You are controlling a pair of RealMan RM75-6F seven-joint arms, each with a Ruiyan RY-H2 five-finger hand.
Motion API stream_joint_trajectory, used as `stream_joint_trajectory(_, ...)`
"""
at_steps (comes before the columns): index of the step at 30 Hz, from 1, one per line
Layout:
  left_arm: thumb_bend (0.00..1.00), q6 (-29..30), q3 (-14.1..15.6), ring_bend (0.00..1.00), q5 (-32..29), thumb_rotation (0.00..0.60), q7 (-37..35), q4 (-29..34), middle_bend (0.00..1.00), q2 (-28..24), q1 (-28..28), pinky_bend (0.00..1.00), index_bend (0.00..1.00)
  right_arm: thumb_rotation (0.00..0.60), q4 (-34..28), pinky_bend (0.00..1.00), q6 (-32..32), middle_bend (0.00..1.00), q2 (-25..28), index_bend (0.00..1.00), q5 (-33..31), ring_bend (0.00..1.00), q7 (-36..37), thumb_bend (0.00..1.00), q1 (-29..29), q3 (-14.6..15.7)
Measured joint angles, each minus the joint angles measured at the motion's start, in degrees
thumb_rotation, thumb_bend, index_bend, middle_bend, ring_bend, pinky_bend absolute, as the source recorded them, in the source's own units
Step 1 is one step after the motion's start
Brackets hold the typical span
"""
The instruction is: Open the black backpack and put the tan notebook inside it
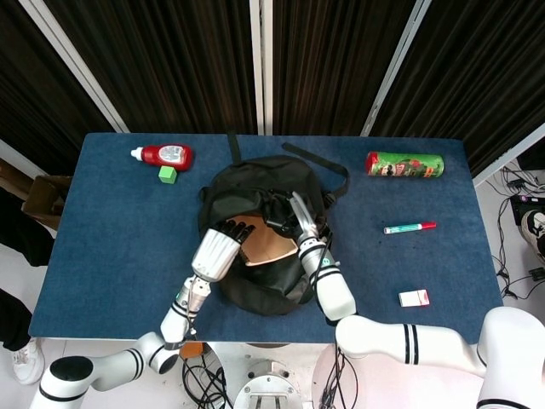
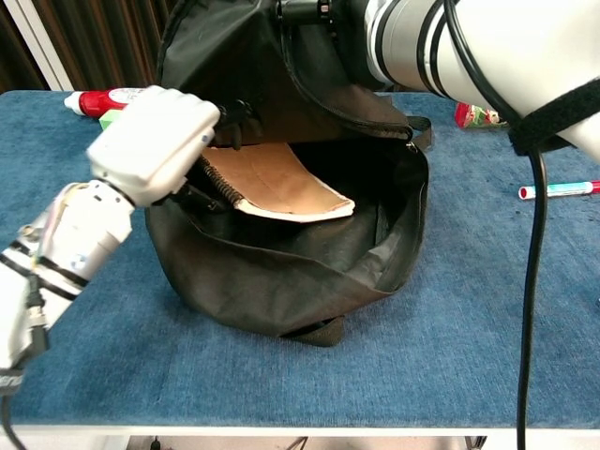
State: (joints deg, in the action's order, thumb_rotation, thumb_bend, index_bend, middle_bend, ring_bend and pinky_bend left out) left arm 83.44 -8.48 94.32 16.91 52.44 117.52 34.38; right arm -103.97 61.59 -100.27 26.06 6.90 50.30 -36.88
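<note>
**Notebook halfway into the open backpack**

Head view: the black backpack (image 1: 260, 230) lies near the middle of the blue surface (image 1: 111, 247), its mouth open toward the robot. The tan notebook (image 1: 269, 248) shows inside that opening, between the two hands. The left hand (image 1: 217, 250) sits at the left edge of the mouth, its dark fingers (image 1: 236, 230) reaching over the notebook's far-left part. The right hand (image 1: 303, 223) is at the right side of the opening, fingers up against the bag's upper flap. Elsewhere on the surface lie a red ketchup bottle (image 1: 164, 155) with a green cube (image 1: 167, 174) just beside it, a green chip can (image 1: 405, 164), a marker (image 1: 410, 227) and a small red-and-white box (image 1: 414, 297).

Chest view: the backpack (image 2: 281, 272) gapes wide, its flap lifted by the right arm (image 2: 469, 47); the right hand itself is cut off at the top of the frame, so I cannot tell how it grasps the fabric. The notebook (image 2: 277, 183) tilts inside the mouth, its spiral edge toward the left hand (image 2: 155, 141), whose fingers (image 2: 234, 117) curl over the notebook's top-left part while the palm is against the bag's rim. The notebook's far end rests inside the dark interior.
</note>
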Motion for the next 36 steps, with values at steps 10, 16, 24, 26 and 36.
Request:
stream_joint_trajectory(10, 0.0, 7.21, 4.86, 0.45, 0.4, 0.6, 0.78, 14.88, 0.43, -11.49, -8.55, 0.59, 0.32, 0.6, 1.08, 0.05, -1.82, 0.44, 1.08, 0.53, 2.54, 0.25, -0.82, 0.56, -0.45, 2.69)
stream_joint_trajectory(16, 0.0, 11.19, 7.44, 0.45, -0.94, 0.6, -2.89, 22.01, 0.44, -21.0, -14.9, 0.59, 0.32, 0.6, 0.86, 0.0, -6.5, 0.18, 3.48, 0.08, 10.03, 0.01, -2.02, 0.43, -1.97, 9.11)
stream_joint_trajectory(24, 0.0, 10.4, 7.58, 0.33, -6.18, 0.6, -10.44, 30.06, 0.34, -32.32, -19.05, 0.47, 0.32, 0.6, -0.12, 0.0, -11.52, 0.0, 9.75, 0.0, 28.15, 0.0, -6.96, 0.15, -4.85, 22.41)
stream_joint_trajectory(26, 0.0, 9.5, 7.36, 0.29, -7.64, 0.6, -12.39, 32.27, 0.31, -35.46, -19.69, 0.41, 0.32, 0.6, -0.67, 0.0, -11.38, 0.0, 11.6, 0.0, 32.42, 0.0, -7.5, 0.14, -5.84, 24.2)
stream_joint_trajectory(36, 0.0, 5.62, 6.33, 0.23, -13.53, 0.6, -20.34, 34.79, 0.27, -46.09, -23.28, 0.27, 0.3, 0.6, -4.16, 0.0, -0.84, 0.08, 28.34, 0.0, 54.21, 0.0, 1.41, 0.28, -16.09, 30.71)
